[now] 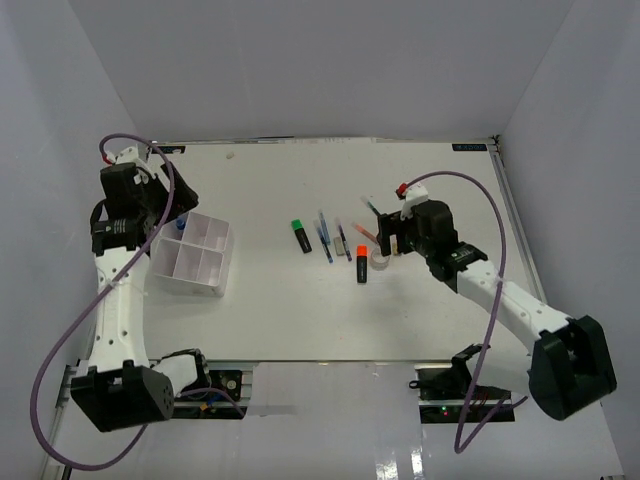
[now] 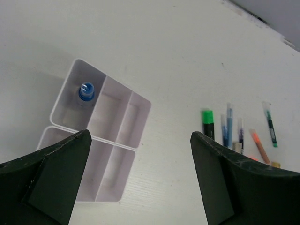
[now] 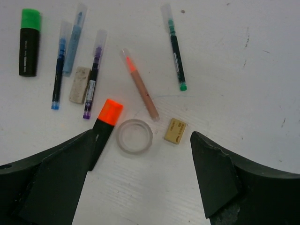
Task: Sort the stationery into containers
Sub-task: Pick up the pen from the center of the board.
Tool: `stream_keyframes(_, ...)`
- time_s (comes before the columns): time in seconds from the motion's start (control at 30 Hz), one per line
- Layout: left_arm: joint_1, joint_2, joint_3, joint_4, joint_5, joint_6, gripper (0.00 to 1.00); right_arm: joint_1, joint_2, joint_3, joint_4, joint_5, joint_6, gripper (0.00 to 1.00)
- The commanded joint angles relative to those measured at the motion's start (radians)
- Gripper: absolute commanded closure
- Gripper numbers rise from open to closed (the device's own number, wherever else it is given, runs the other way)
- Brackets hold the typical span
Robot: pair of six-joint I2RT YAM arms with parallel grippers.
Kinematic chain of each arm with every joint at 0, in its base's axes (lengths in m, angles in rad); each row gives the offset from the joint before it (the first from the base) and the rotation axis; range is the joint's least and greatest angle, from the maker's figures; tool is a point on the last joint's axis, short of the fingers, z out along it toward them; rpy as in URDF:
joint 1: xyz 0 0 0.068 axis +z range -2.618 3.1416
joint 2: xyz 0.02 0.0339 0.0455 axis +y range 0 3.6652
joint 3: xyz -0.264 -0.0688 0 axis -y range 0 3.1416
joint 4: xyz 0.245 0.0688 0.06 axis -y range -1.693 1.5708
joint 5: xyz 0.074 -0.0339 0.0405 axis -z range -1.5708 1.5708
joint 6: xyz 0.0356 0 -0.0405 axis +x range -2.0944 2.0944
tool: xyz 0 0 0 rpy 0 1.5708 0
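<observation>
The white divided tray stands at the left. The blue-capped clear bottle stands in its corner compartment. My left gripper is open and empty, held above the tray's right side. The stationery lies mid-table: a green-capped highlighter, two blue pens, a purple pen, a grey block, an orange-capped highlighter, a clear tape roll, a tan block, a pink pen and a green pen. My right gripper is open and empty, hovering just near of the tape roll.
White walls enclose the table on the left, back and right. The pens also show at the right of the left wrist view. The left arm rises beside the tray.
</observation>
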Motion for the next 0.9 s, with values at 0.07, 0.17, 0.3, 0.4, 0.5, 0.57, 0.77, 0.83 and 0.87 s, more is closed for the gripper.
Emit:
stream_keyframes(0.07,-0.039,-0.156,-0.114,0.014,0.14,-0.005,0.02,-0.118,0.242,0.155,0.046,-0.133,-0.04,0.15)
stream_keyframes(0.17,-0.074,-0.214,-0.148,-0.003,0.126,0.004,0.02,-0.152,0.369,0.225,0.074,-0.17,-0.095,0.23)
stream_keyframes(0.3,-0.096,-0.259,-0.172,-0.037,0.138,0.006,0.02,-0.165,0.494,0.336,0.071,-0.193,-0.168,0.32)
stream_keyframes(0.4,-0.102,-0.285,-0.185,-0.048,0.149,0.003,0.02,-0.169,0.569,0.371,0.064,-0.196,-0.209,0.35)
stream_keyframes(0.5,-0.108,-0.293,-0.189,-0.052,0.165,0.004,0.02,-0.17,0.635,0.41,0.041,-0.213,-0.231,0.38)
stream_keyframes(0.57,-0.108,-0.291,-0.189,-0.057,0.173,0.003,0.02,-0.172,0.67,0.42,0.035,-0.216,-0.237,0.39)
stream_keyframes(0.77,-0.109,-0.282,-0.179,-0.063,0.213,0.0,0.02,-0.173,0.741,0.425,0.022,-0.215,-0.255,0.44)
stream_keyframes(0.83,-0.109,-0.279,-0.183,-0.06,0.25,0.007,0.02,-0.178,0.753,0.433,0.022,-0.216,-0.255,0.46)
stream_keyframes(0.87,-0.109,-0.276,-0.188,-0.061,0.261,0.007,0.02,-0.178,0.755,0.439,0.022,-0.216,-0.255,0.46)
